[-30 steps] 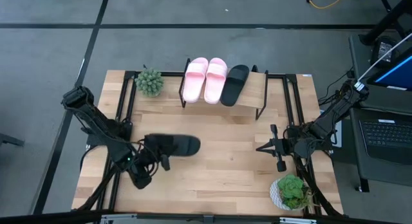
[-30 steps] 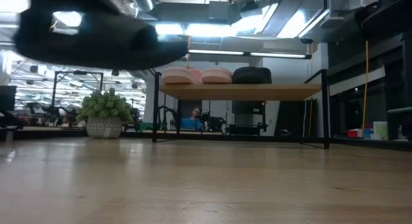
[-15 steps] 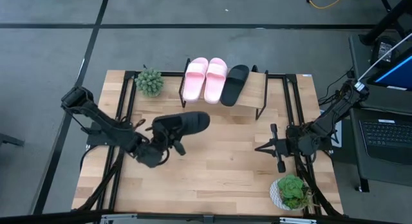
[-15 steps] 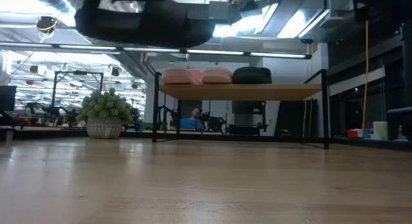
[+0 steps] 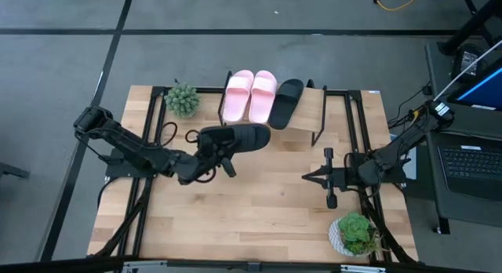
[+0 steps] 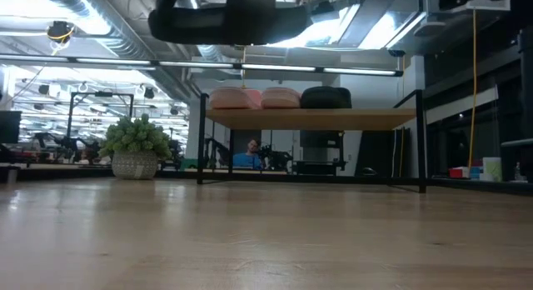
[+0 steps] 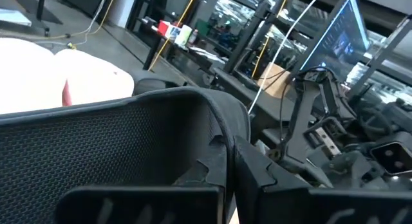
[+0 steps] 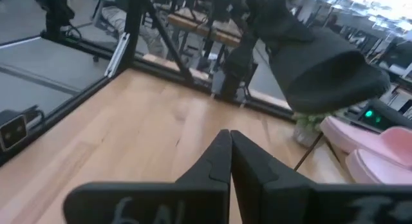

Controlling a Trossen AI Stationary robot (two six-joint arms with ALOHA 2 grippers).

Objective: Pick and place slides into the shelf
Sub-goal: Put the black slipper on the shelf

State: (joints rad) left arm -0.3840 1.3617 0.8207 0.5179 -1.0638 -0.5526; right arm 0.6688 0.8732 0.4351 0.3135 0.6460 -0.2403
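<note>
A small potted plant is seen at the worktop's far left corner, just beside the shelf, while the left pincer is shown clamped tight on the fourth slide, a black one, which is carried clear of the wood and held in the air just in front of the shelf's left part. On the shelf's plank three slides are already set side by side: a first pink slide, a second pink slide touching it, and a black slide next to them, lying slightly askew. To the right of that black slide a bare stretch of plank is left, judged wide enough for one more sandal. The job is thus taken to be about three quarters done: three placed, one in hand, none seen lying on the worktop. What is left, by this reading, is for the carried slide to be brought across to the free space and released there. The right pincer is seen shut on nothing, hovering near the worktop's right side, well apart from the shelf, with a second potted plant near the front right corner. In the low view the carried slide is seen higher than the shelf top.
</note>
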